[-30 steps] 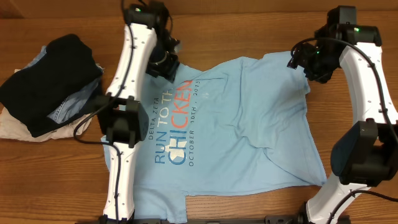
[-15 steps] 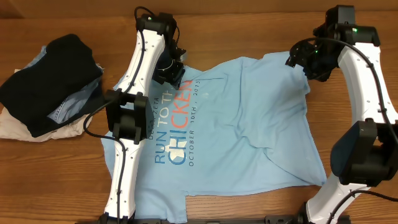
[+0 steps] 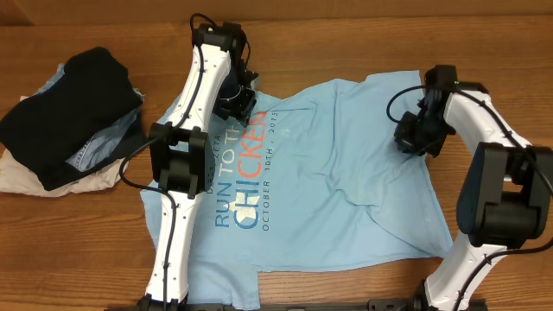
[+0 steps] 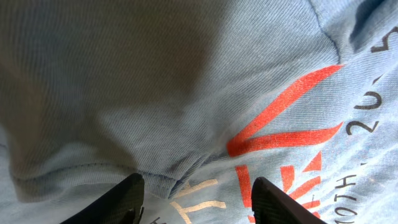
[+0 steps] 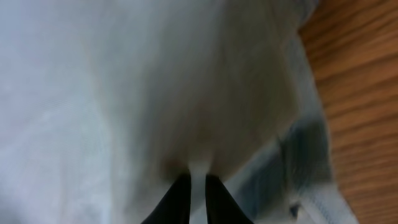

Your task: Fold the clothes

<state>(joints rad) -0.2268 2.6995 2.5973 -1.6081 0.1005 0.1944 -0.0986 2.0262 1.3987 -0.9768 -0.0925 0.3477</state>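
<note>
A light blue T-shirt (image 3: 346,173) lies spread on the table, its white and orange lettering (image 3: 242,173) at the left. My left gripper (image 3: 238,99) hovers low over the far sleeve area. In the left wrist view it (image 4: 196,199) is open, one finger on each side of a small fold of blue cloth (image 4: 180,171) beside the orange print. My right gripper (image 3: 410,138) is down on the shirt's right side below the hem's far corner. In the blurred right wrist view it (image 5: 198,186) is shut on a thin ridge of the pale cloth.
A heap of other clothes sits at the left: a black garment (image 3: 78,95) on top, denim blue (image 3: 99,142) under it, cream (image 3: 26,177) at the bottom. Bare wooden table (image 3: 346,43) runs behind the shirt. Both arm bases stand at the near edge.
My right gripper has dropped from above the hem corner at the top right onto the shirt's right side and closed on the cloth. The left gripper lowered toward the shirt, then held still.
</note>
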